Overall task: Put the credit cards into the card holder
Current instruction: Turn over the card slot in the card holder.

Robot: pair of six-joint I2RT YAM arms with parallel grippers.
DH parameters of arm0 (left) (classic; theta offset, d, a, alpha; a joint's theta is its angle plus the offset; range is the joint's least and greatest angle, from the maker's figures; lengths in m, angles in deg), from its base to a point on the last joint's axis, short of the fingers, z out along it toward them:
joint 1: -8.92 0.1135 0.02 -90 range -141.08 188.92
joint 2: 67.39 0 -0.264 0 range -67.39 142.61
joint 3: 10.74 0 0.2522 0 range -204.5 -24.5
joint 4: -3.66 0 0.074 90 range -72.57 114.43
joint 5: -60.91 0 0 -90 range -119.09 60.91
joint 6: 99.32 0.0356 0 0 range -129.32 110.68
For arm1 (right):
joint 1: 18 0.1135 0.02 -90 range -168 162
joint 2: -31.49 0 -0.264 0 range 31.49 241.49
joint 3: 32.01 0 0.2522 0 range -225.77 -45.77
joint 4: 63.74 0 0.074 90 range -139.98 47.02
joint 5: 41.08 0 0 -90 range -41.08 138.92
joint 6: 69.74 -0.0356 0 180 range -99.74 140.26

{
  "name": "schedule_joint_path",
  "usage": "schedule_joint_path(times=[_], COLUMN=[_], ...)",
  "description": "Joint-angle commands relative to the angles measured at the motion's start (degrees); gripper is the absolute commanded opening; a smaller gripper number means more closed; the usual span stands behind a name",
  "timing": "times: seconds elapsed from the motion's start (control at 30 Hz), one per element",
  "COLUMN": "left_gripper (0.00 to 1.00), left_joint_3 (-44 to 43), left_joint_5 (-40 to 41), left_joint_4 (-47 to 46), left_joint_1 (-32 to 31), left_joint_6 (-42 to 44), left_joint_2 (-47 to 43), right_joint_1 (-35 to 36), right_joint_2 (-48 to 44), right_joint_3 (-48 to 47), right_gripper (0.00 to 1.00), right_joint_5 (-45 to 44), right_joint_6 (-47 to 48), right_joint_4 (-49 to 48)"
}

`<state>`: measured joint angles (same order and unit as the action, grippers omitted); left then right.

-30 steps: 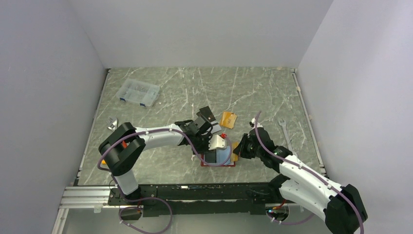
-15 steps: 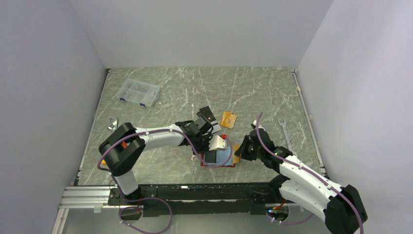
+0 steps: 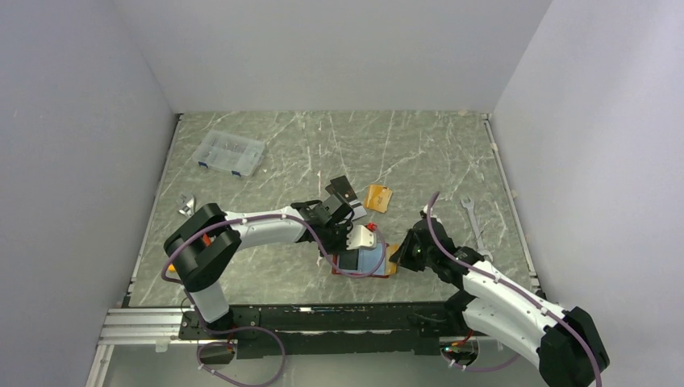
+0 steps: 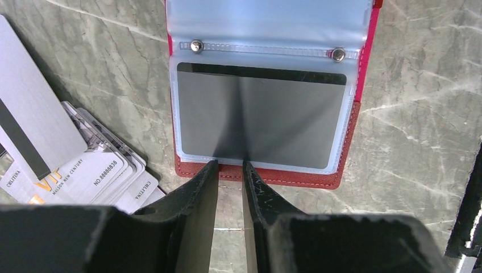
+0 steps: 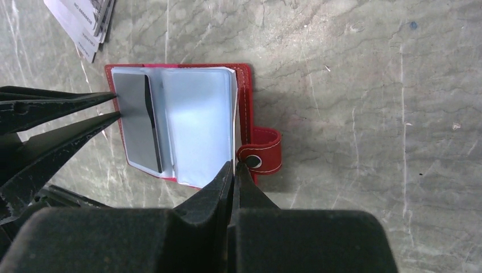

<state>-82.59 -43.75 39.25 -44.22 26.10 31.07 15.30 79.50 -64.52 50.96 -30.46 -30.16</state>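
Red card holder (image 4: 273,173) open, dark card (image 4: 261,116) in sleeve; grey-white cards (image 4: 96,170) fanned beside

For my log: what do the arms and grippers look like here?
The left arm and right arm have white links, black joints and purple cables looping alongside. The left gripper and right gripper each have two black, tapering fingers.

In the top view the holder (image 3: 369,262) at lower centre is hemmed in. The left gripper (image 4: 230,164) is at one edge, the right gripper (image 5: 234,165) at the opposite one, and a card stack (image 4: 108,173) lies just beside it. The left arm (image 3: 266,226) bars the lower left. The upper table (image 3: 323,145) is open, except for a clear box (image 3: 230,153) at upper left. A wrench (image 3: 470,214) lies at right.
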Motion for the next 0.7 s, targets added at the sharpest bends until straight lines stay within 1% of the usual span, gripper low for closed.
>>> schedule_joint_path(times=[0.0,0.1,0.3,0.4,0.53,0.67], left_gripper=[0.27,0.27,0.26,0.25,0.24,0.24], left_joint_3=[-0.45,-0.48,-0.44,-0.31,-0.33,-0.34], left_joint_5=[0.66,0.78,1.11,1.12,1.37,1.65], left_joint_4=[0.16,0.23,0.30,0.40,0.46,0.42], left_joint_1=[-0.91,-1.08,-1.15,-1.13,-1.18,-1.17], left_joint_6=[0.93,0.97,1.15,1.14,1.36,1.50], left_joint_2=[-1.16,-1.07,-1.06,-1.07,-1.04,-0.99], right_joint_1=[-0.01,-0.05,-0.04,-0.13,-0.35,-1.89], right_joint_2=[-1.22,-0.76,0.51,0.32,-3.85,-3.89], right_joint_3=[0.94,0.63,0.63,-0.81,-3.61,-3.73], right_gripper=[0.00,0.00,0.00,0.00,0.00,0.00], right_joint_5=[-1.93,-1.75,3.35,3.12,-0.47,1.68], right_joint_6=[-2.52,-1.37,2.55,4.61,6.46,7.29], right_joint_4=[-1.53,-2.45,-4.78,-1.38,4.76,3.76])
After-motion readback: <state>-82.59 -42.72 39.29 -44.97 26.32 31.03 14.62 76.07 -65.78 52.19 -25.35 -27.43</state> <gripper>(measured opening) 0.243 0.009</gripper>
